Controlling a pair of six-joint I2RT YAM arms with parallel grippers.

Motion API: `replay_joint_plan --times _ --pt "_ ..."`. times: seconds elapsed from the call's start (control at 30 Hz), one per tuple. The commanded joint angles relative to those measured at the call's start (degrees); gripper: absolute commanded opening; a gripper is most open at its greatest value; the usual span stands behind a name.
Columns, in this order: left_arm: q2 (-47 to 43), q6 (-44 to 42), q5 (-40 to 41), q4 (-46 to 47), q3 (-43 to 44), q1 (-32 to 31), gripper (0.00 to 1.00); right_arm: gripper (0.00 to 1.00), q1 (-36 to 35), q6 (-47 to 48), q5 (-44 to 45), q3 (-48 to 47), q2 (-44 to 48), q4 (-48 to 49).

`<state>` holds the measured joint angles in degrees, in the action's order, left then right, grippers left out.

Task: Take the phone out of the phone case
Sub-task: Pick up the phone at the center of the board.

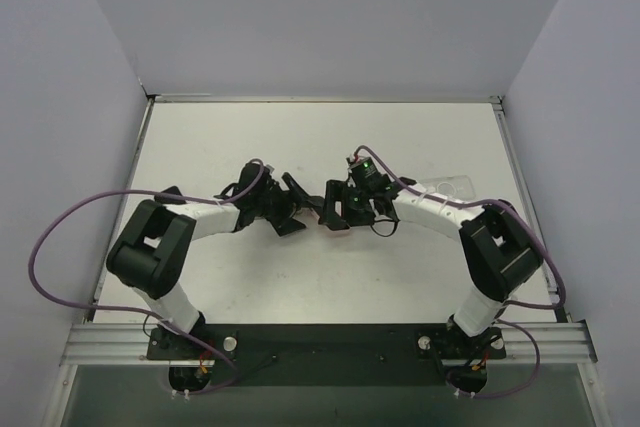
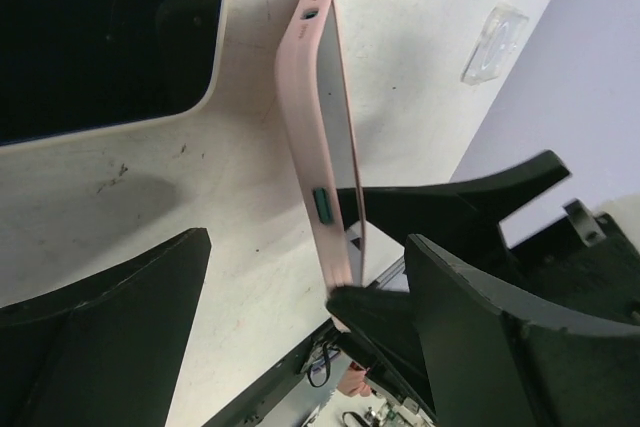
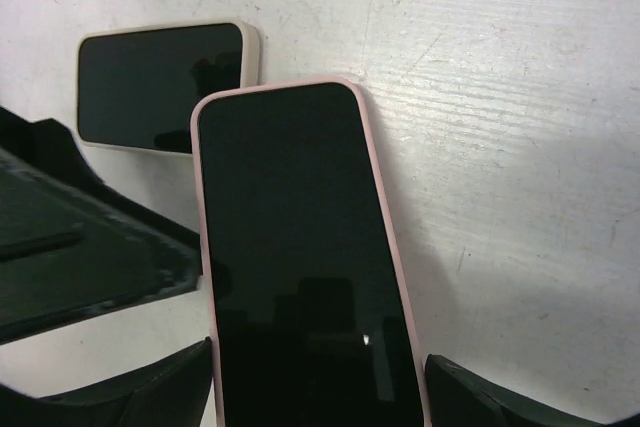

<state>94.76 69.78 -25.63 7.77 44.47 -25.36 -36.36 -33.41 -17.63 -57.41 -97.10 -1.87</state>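
A phone with a dark screen sits in a pink case [image 3: 300,247]. My right gripper [image 3: 320,379] is shut on its long edges and holds it on edge above the table; in the top view the gripper [image 1: 337,209] meets the case [image 1: 338,225] at the table's middle. In the left wrist view the pink case [image 2: 318,147] shows edge-on. My left gripper [image 2: 290,259] is open wide, with the case standing between its fingers [image 2: 110,327], close to the right one. In the top view the left gripper [image 1: 296,205] is just left of the case.
A second phone in a cream case [image 3: 165,82] lies flat on the white table [image 1: 300,287] just beyond the held one; it also shows in the left wrist view [image 2: 100,27]. A clear empty case [image 2: 495,42] lies at the right rear [image 1: 455,187].
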Motion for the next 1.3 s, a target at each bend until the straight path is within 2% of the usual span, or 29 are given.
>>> replay_joint_plan --times 0.0,0.13,0.37,0.43,0.5,0.53,0.63,0.7,0.73,0.83,0.9,0.93,1.1,1.17,1.2,1.23,1.27 --pt "3.8 2.5 -0.4 3.7 4.3 -2.3 0.89 0.00 0.1 -2.2 -1.4 0.8 4.7 2.8" --pt "7.5 3.1 0.3 4.8 5.5 -3.8 0.82 0.00 0.1 -2.5 -2.0 2.0 6.1 2.8" --pt "9.6 5.2 2.0 8.6 6.6 -5.4 0.57 0.00 0.1 -2.2 -1.6 5.0 8.9 2.0" --pt "9.7 4.8 2.2 8.1 7.0 -5.6 0.44 0.00 0.1 -2.0 -1.4 6.0 9.7 2.0" --pt "9.7 4.6 2.5 7.5 7.8 -5.7 0.36 0.00 0.1 -2.0 -1.1 6.6 10.3 2.0" --pt "9.7 4.4 2.6 7.5 8.0 -5.7 0.25 0.00 0.1 -2.0 -1.0 7.0 10.4 2.0" --pt "9.7 3.7 2.1 7.1 9.0 -5.7 0.00 0.00 0.1 -2.1 -1.2 7.1 11.1 -0.1" --pt "9.7 3.3 1.2 6.8 9.8 -5.7 0.00 0.02 0.4 -1.9 -1.2 6.3 11.6 -1.6" --pt "9.2 2.7 0.8 6.9 9.8 -5.7 0.00 0.17 0.6 -1.6 -1.2 5.9 11.8 -3.6" --pt "7.4 0.5 -0.6 7.3 10.8 -5.5 0.00 0.44 1.4 -1.6 1.2 4.4 14.6 -7.7" --pt "6.2 -1.3 -2.8 7.2 11.8 -5.1 0.00 0.45 2.7 -1.3 2.1 4.6 18.4 -8.5" --pt "6.1 -3.1 -3.7 7.2 12.7 -5.0 0.00 0.49 3.5 -1.3 0.9 4.2 19.6 -9.6" --pt "4.8 -5.3 -10.7 10.1 14.9 -3.3 0.00 0.50 9.2 0.3 -10.8 3.9 26.5 -11.8" --pt "4.2 -4.8 -13.3 13.0 15.0 -2.8 0.00 0.62 9.9 0.8 -10.8 4.5 29.4 -11.6" --pt "3.5 -4.3 -14.0 14.1 15.1 -2.6 0.00 0.83 10.1 0.7 -10.2 4.8 32.2 -11.7" --pt "3.2 -4.0 -14.4 14.7 15.1 -2.2 0.00 0.96 10.0 0.6 -10.0 4.9 33.6 -11.5" --pt "2.7 -3.9 -15.1 15.7 15.3 -2.1 0.00 0.96 10.1 0.6 -9.9 5.1 34.8 -11.3"
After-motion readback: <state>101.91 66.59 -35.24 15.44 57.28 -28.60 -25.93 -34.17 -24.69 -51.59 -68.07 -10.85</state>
